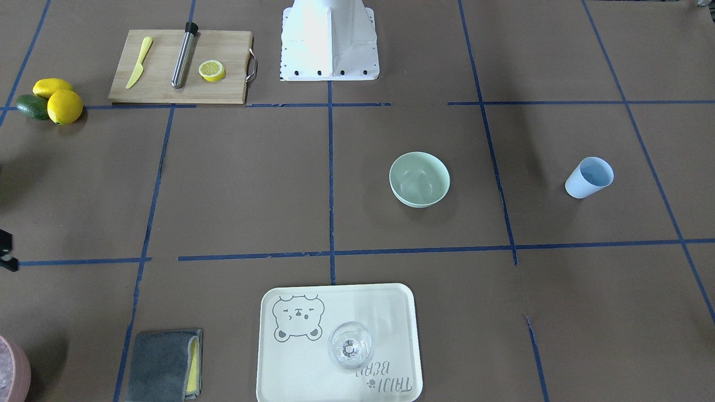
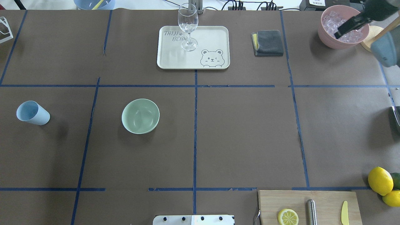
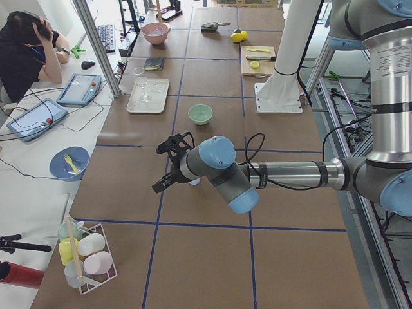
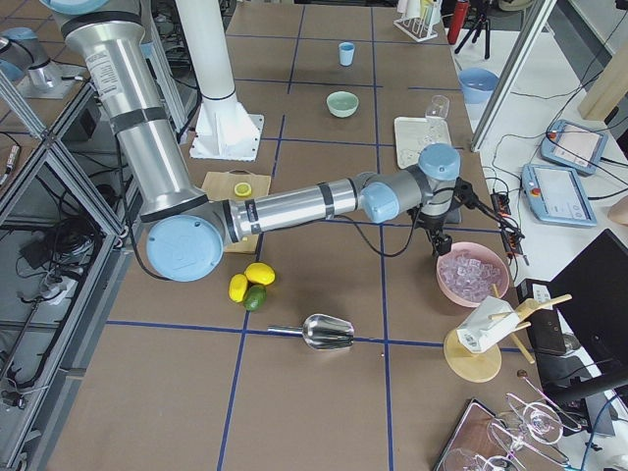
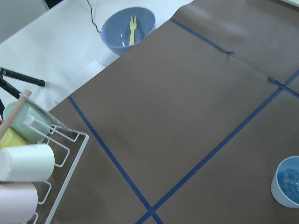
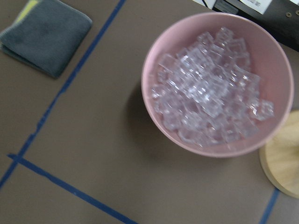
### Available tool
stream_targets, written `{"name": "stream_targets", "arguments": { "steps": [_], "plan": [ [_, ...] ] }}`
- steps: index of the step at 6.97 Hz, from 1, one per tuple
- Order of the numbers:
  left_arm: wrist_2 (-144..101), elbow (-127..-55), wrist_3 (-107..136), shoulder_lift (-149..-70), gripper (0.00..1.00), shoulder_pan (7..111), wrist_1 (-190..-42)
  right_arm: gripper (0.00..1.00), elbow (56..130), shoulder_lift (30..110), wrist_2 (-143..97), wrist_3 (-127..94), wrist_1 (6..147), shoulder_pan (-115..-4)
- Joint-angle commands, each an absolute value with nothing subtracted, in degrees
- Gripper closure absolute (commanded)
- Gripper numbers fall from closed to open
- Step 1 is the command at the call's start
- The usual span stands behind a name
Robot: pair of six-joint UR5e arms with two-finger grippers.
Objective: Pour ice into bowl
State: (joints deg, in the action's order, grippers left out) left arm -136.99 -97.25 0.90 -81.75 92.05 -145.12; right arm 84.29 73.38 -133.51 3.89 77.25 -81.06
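The pale mint-green bowl (image 1: 419,178) (image 2: 140,115) stands left of the table's middle; I see no ice in it. The light blue cup (image 2: 32,113) (image 1: 589,177) stands further out on my left. It holds a few clear ice cubes (image 5: 288,180). My left gripper (image 3: 168,164) hangs above the table near the cup and shows only in the exterior left view, its jaws open. My right gripper (image 2: 350,25) (image 4: 439,234) hovers over a pink bowl (image 6: 161,60) heaped with ice; its jaws are open.
A cream tray (image 2: 215,34) holds a wine glass (image 2: 188,28). Beside it lies a grey cloth (image 2: 268,42). A cutting board (image 1: 162,67) carries a lemon slice, a yellow knife and a steel muddler. Lemons (image 2: 379,180), a metal scoop (image 4: 329,332) and a cup rack (image 5: 28,158) stand at the edges.
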Motion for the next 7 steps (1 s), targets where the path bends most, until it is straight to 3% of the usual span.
{"name": "stream_targets", "arguments": {
  "steps": [1, 4, 7],
  "plan": [
    [-136.2, -97.2, 20.5, -83.5, 0.0, 87.9, -152.0, 0.0, 87.2, 81.4, -135.2, 6.8, 77.2, -86.3],
    [-114.1, -98.4, 30.7, -82.4, 0.0, 72.7, -160.1, 0.0, 91.7, 87.3, -135.4, 6.3, 76.6, -86.3],
    [-96.7, -103.4, 41.4, -71.4, 0.0, 59.0, -170.9, 0.0, 92.1, 87.9, -135.4, 5.8, 76.6, -86.3]
  ]
}}
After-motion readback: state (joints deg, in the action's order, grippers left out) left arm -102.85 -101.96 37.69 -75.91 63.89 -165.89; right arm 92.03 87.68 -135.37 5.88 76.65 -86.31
